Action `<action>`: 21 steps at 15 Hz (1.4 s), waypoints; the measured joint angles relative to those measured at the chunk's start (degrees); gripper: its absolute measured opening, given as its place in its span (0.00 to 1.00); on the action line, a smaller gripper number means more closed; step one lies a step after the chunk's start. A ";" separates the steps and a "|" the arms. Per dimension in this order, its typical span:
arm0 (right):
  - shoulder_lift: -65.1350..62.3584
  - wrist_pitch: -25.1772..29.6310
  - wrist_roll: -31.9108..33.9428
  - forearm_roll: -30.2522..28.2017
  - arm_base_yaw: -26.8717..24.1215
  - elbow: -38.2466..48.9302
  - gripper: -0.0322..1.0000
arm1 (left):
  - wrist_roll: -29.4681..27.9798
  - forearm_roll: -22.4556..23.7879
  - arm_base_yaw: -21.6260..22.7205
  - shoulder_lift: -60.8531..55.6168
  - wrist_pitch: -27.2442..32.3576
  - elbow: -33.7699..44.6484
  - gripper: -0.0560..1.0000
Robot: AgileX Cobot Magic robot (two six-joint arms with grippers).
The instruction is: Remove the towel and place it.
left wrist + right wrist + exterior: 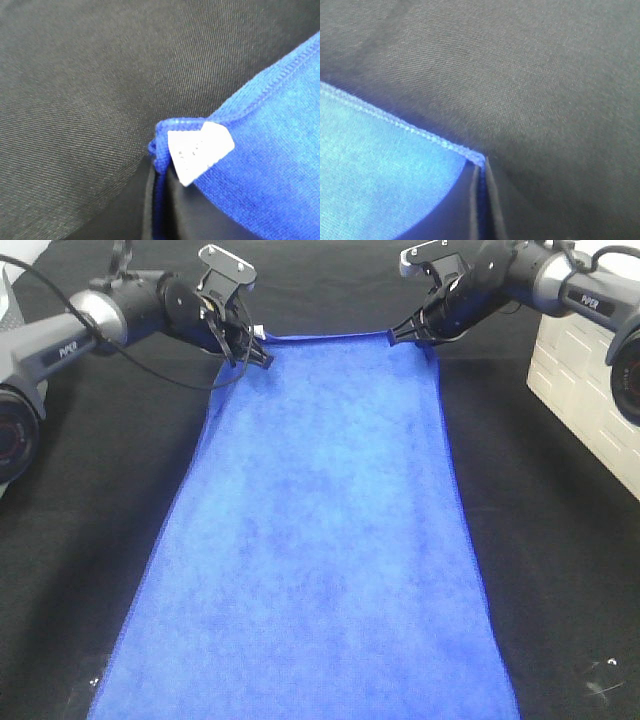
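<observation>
The towel (320,540) lies spread lengthwise over the black table cover (80,490), running from the near edge of the overhead view up to the far side, where both arms meet it. The left gripper (256,353) is pinched on the far left corner of the towel; the right gripper (398,336) is pinched on the far right corner. The far hem between the two grippers runs nearly straight.

Left wrist view: the towel corner (170,130) is bunched between the two dark fingers (190,215), jaws pressed together on the cloth, with the small white tag (199,152) folded out just above them.

Right wrist view: the stitched corner (477,160) sits clamped in the narrow slit between the fingers (495,210), with only a thin strip of blue showing between them.

A white block (585,380) stands on the cover to the right, apart from the towel
</observation>
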 joint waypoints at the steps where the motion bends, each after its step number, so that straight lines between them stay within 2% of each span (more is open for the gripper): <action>1: 0.69 -0.86 0.00 0.00 0.00 0.00 0.04 | 0.00 0.00 0.00 0.69 -1.15 0.00 0.09; 5: 2.18 -2.86 -0.17 0.00 0.00 0.00 0.04 | 0.00 0.00 0.00 2.98 -3.44 0.00 0.10; 7: 2.18 -3.67 -0.17 0.00 0.00 0.00 0.10 | 0.00 0.00 0.00 3.09 -4.70 0.00 0.19; 11: 2.18 -4.41 -0.17 -0.17 0.00 0.00 0.52 | -1.55 0.06 0.06 3.09 -6.36 0.00 0.51; 12: 2.18 -3.50 -0.17 -0.17 0.00 0.00 0.59 | -2.35 0.06 0.06 3.09 -6.47 0.00 0.56; 14: 2.18 -0.57 -0.17 -0.52 -0.06 0.00 0.63 | -4.35 0.06 0.06 3.09 -6.82 0.00 0.60; 19: 2.12 4.70 -0.29 -2.01 -0.06 0.00 0.64 | -10.08 0.06 0.06 3.04 -6.53 0.00 0.61; 21: 1.09 7.79 -0.29 -1.66 -0.06 0.00 0.64 | -10.77 0.06 0.06 2.23 -3.55 0.00 0.61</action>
